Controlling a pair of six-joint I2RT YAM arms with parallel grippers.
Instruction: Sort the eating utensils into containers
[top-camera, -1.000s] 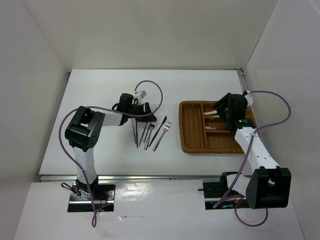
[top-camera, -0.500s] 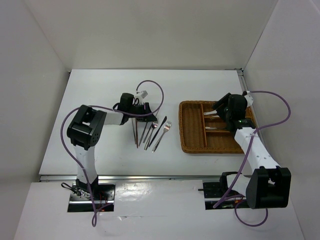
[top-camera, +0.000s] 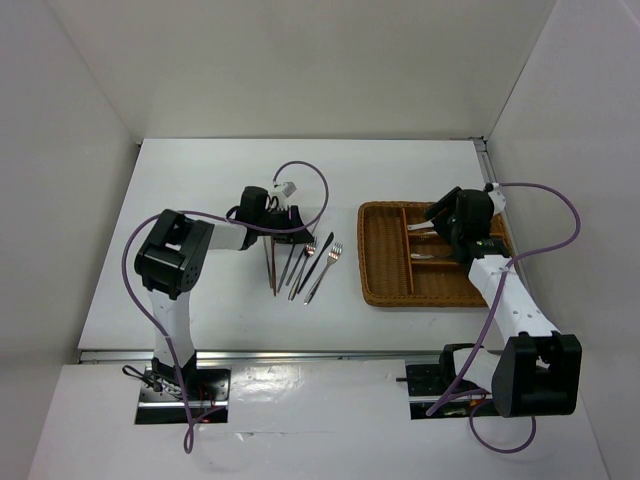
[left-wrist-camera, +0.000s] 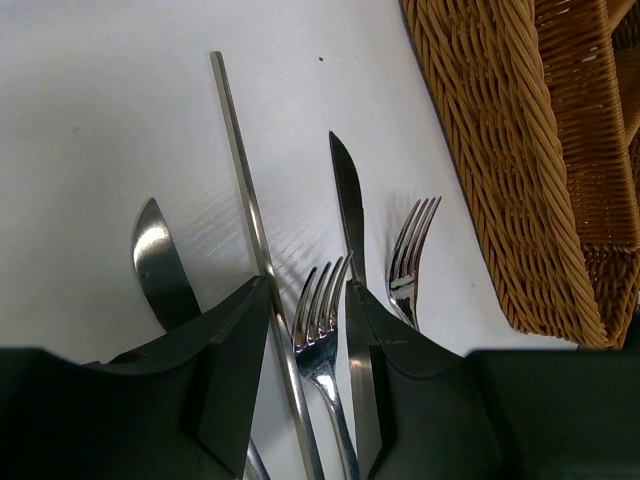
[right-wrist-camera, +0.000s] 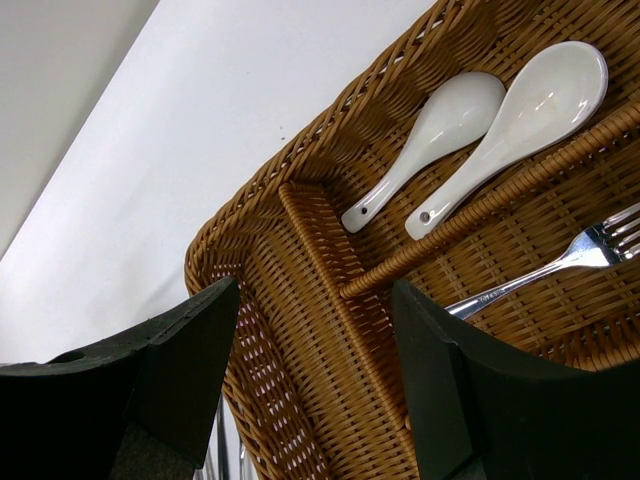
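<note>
Several metal utensils lie on the white table left of the brown wicker tray. In the left wrist view my left gripper is low over them, its jaws open narrowly and straddling a silver fork and a metal chopstick. A dark knife, a second fork and another blade lie beside them. My right gripper is open and empty above the tray, which holds two white spoons and a fork.
The tray's woven wall stands close on the right of the loose utensils. The pile lies mid-table between both arms. The right arm reaches over the tray's near right corner.
My left gripper has edged slightly toward the utensils. The right arm has not moved.
</note>
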